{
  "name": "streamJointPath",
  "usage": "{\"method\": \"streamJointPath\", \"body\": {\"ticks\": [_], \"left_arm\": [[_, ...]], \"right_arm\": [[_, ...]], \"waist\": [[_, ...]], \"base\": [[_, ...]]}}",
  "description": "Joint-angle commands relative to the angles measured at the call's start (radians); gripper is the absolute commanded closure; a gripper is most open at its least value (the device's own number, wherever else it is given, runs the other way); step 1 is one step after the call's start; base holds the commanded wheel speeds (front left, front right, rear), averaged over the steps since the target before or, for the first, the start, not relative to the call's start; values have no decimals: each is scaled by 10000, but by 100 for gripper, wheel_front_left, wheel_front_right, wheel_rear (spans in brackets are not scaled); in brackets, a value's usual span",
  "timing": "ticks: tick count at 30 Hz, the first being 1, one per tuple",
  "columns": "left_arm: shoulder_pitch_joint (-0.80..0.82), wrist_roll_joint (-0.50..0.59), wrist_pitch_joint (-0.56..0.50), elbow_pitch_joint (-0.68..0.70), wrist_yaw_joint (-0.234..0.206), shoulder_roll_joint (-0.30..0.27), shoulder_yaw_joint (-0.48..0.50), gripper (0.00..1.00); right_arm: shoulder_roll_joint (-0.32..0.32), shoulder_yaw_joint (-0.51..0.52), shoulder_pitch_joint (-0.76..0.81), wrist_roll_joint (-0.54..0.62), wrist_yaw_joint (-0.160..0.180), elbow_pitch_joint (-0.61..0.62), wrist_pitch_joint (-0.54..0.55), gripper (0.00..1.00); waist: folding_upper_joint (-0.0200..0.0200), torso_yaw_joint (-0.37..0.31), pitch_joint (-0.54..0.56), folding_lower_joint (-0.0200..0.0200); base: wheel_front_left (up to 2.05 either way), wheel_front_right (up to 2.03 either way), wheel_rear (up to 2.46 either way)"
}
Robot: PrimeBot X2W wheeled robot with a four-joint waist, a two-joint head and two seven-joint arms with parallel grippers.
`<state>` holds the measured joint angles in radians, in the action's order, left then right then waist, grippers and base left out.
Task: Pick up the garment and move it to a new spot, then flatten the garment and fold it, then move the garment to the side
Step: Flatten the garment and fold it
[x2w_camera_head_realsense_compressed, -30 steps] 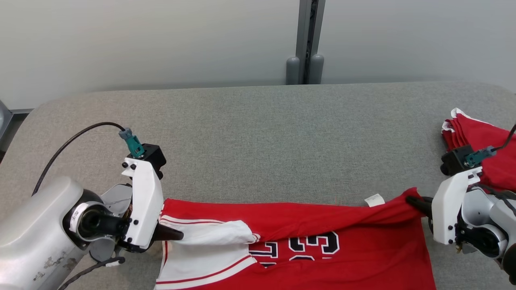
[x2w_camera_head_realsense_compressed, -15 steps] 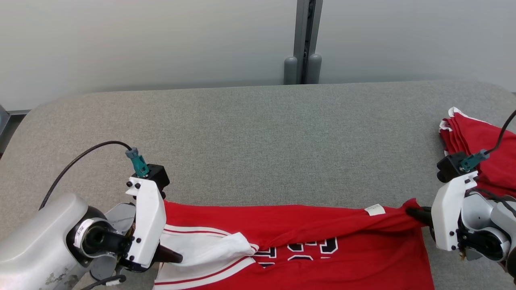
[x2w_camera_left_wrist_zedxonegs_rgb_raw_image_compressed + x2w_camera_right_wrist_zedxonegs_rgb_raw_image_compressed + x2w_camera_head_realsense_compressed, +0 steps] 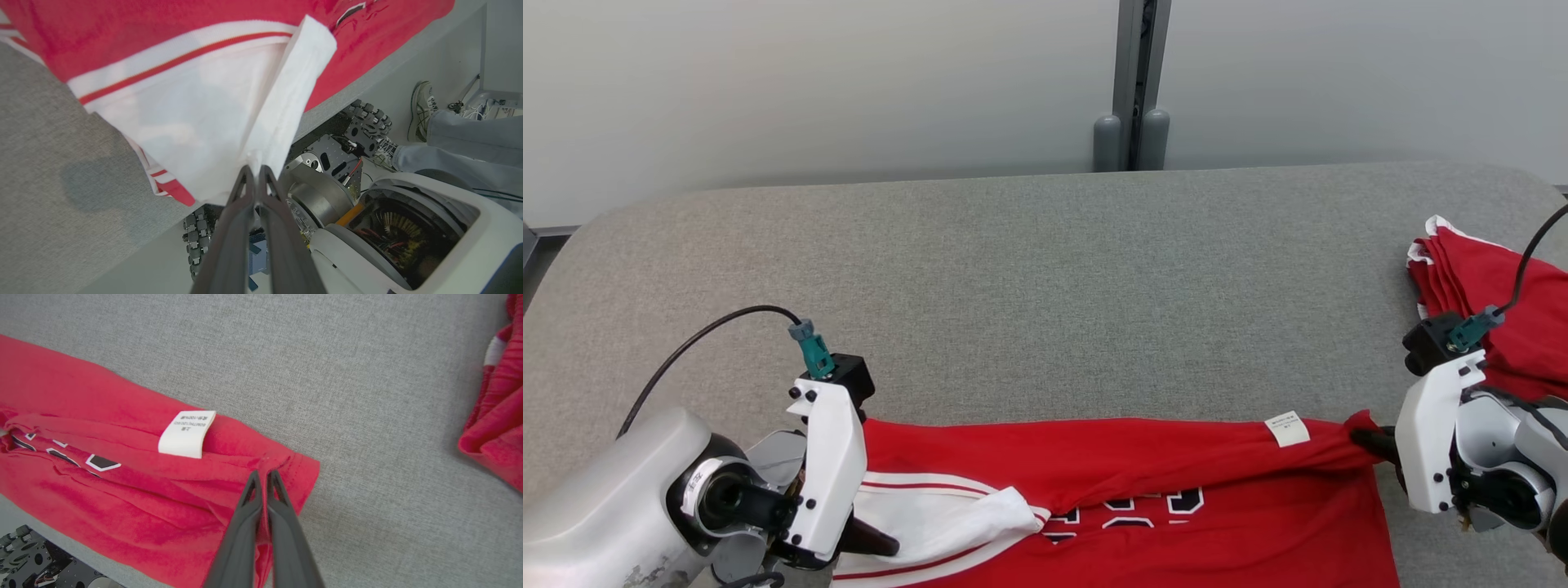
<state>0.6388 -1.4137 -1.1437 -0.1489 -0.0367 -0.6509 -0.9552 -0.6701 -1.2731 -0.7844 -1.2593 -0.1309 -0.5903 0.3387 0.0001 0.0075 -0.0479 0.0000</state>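
Observation:
The garment point(image 3: 1127, 465) is a red jersey with black-and-white numbers and a white sleeve, stretched along the near edge of the grey table point(image 3: 1045, 278). My left gripper point(image 3: 882, 545) is shut on the white sleeve fabric point(image 3: 229, 122), pinching a fold at the fingertips point(image 3: 246, 173). At the other end my right gripper point(image 3: 1364, 441) is shut on the red hem corner point(image 3: 282, 465), just past a white care label point(image 3: 186, 433). The cloth runs taut between the two grippers.
A second red garment point(image 3: 1494, 302) lies bunched at the table's right edge, close behind my right wrist. The table's far half is bare grey felt. Below the table edge, the left wrist view shows my wheeled base point(image 3: 392, 228) and a person's shoe point(image 3: 421, 106).
Both grippers have drawn the jersey's upper layer toward the near table edge, so it covers more of the numbers. Both grips are unchanged.

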Motion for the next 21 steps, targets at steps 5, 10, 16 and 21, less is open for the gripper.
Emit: {"method": "streamJointPath", "body": {"ticks": [5, 10, 16, 21], "left_arm": [[-256, 199, 75, -205, 27, 44, -146, 0], [-353, 300, 88, -403, 97, 65, -264, 0], [-360, 366, 363, -478, 222, -52, -119, 0], [-253, 619, 1423, -336, 570, -113, 335, 0]], "right_arm": [[60, -45, 79, -214, 2, -85, -26, 7], [106, -67, 198, -209, 0, -98, 109, 0], [-128, -73, 420, -409, 0, 112, 17, 0], [-588, 221, 525, -688, 0, 534, -1091, 0]], "waist": [[-1, -58, 9, 0], [-1, -122, 160, 0], [-1, -152, 489, 0], [-1, -146, 661, 0]], "base": [[0, 0, 0], [0, 0, 0], [0, 0, 0], [0, 0, 0]]}}
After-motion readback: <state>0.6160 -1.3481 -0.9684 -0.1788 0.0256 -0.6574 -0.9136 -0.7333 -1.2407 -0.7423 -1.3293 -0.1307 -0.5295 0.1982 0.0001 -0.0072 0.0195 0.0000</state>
